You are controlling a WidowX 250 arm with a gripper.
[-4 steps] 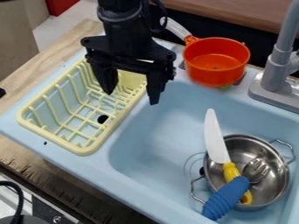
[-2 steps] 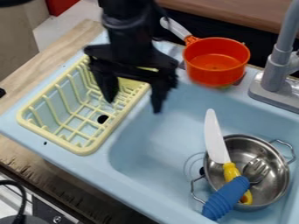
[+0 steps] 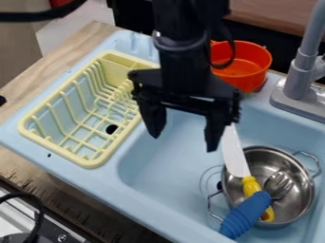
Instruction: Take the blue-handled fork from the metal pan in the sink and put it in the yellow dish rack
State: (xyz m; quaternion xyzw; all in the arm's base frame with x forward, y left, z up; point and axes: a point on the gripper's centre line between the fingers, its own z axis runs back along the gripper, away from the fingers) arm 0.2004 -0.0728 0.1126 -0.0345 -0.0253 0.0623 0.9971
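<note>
Shifted since the earlier frame, the black gripper [image 3: 183,144] has swung from the far end of the yellow drying rack [image 3: 94,163] to above the sink [image 3: 165,161], coming nearer the camera and closer to the knife [image 3: 234,156]; the dishes have stayed put. Its jaws stand wide with nothing between them. Just beside the finger nearer the tap [image 3: 300,78] is the knife's white blade, its tip partly behind that finger, so I cannot tell whether they touch. Past that finger and lower in view, the yellow handle lies in the metal pot [image 3: 303,190], with the blue-handled fork [image 3: 245,216] across it. Were the jaws to drop here, the near finger could strike the blade and tip or spin the knife. A grip on the smooth blade might slip, because the weight sits toward the handle. Lifting could also drag the fork along, since its handle overlaps, or tug the pot. Behind the jaws, the orange saucepan [image 3: 244,80] could be knocked by a careless backward swing.
</note>
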